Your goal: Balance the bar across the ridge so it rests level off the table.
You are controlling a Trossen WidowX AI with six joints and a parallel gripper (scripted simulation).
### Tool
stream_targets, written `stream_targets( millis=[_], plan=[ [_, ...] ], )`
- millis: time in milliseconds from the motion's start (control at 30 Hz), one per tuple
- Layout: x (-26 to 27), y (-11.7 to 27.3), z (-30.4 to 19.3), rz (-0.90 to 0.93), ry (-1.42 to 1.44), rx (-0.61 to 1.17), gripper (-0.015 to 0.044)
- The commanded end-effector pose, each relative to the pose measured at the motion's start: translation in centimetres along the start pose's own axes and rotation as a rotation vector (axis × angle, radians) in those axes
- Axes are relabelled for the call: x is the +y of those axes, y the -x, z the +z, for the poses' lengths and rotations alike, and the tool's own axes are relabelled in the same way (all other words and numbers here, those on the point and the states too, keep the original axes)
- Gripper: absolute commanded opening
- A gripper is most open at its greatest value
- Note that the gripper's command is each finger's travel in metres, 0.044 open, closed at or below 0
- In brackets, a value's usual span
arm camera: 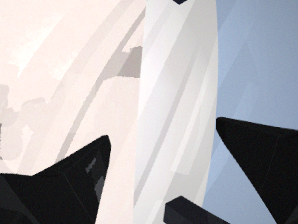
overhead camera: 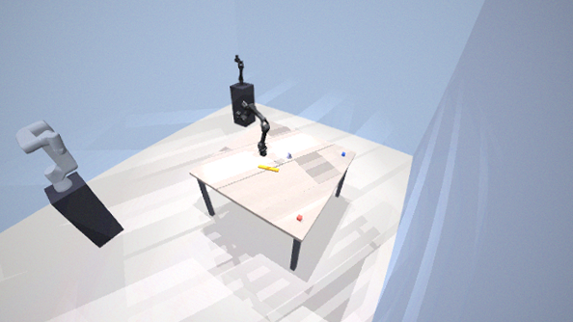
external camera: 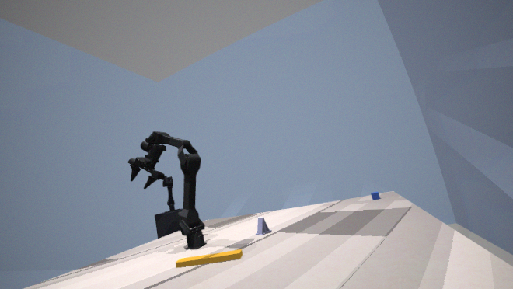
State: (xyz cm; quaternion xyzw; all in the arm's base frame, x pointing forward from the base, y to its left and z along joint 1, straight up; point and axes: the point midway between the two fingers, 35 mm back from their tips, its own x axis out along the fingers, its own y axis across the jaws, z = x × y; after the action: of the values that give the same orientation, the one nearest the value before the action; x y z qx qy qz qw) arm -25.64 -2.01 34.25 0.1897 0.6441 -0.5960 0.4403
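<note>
A yellow bar (external camera: 209,258) lies flat on the table, in front of the arm's base; it also shows in the top view (overhead camera: 269,168). The ridge is a small pale blue wedge (external camera: 263,226) standing on the table to the right of the bar, apart from it; the top view shows it too (overhead camera: 289,155). My gripper (external camera: 141,176) is open and empty, raised high above the table, left of the arm's base. In the wrist view the two dark fingers stand wide apart with nothing between them. The bar and ridge are not in the wrist view.
A small blue cube (external camera: 375,196) sits near the far right table corner. A small red cube (overhead camera: 300,217) sits near the front table edge. A grey robot arm on a dark pedestal (overhead camera: 57,174) stands off the table at left.
</note>
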Motion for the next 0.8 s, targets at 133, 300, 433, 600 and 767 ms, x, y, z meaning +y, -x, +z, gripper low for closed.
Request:
stream_targets(
  millis=[133,300,433,600,767],
  plan=[
    [0.2,0.1,-0.8,0.0,-0.035,0.02,0.0315],
    [0.9,0.3,-2.6,0.001,-0.119,0.067,0.0315],
    [1.4,0.6,-4.1,0.0,-0.182,0.104,0.0315],
    [2.2,1.0,-5.9,-0.001,-0.262,0.149,0.0315],
    [2.7,1.4,-7.0,-0.029,-0.288,0.18,0.0315]
  ],
)
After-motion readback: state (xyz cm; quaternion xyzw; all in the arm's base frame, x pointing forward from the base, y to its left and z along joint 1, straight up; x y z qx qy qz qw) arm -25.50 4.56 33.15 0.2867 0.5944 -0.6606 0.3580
